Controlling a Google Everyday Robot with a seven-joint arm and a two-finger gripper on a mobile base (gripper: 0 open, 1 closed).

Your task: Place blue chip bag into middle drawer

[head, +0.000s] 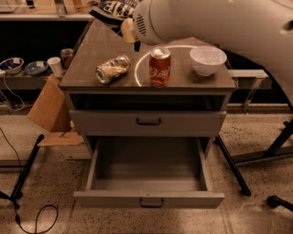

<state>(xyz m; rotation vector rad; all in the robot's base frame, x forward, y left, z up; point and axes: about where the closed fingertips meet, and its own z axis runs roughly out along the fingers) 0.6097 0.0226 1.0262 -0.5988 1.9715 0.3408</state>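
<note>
- The gripper (128, 29) is at the back edge of the cabinet top (91, 50), left of centre, at the end of the bulky white arm (215, 20) that comes in from the upper right. It is closed.
- The blue chip bag (112, 7) is just beside the gripper, up and to its left, and is cut off by the top of the view. Its long axis runs roughly left to right, with white lettering along it and a dark corner pointing left. It is gripped, not resting on the surface.
- The cabinet top is dark brown and smooth, with a bright arc of reflected light near the middle.
- A red soda can (160, 66) stands upright by that arc, near the front edge.
- A crushed golden can (112, 69) lies on its side to the left of the red one, apart from it.
- A white bowl (208, 59) sits upright towards the right side.
- Under the top is a dark open slot, and below it a closed grey drawer front (100, 123) with a dark handle.
- The middle drawer (146, 167) is pulled well out at the bottom, its grey inside bare.
- The floor (256, 132) is pale and speckled. A piece of cardboard (48, 107) leans against the cabinet's left side, and black stand legs flank the cabinet.
- A low shelf (18, 81) at the left holds small bowls and cups.
</note>
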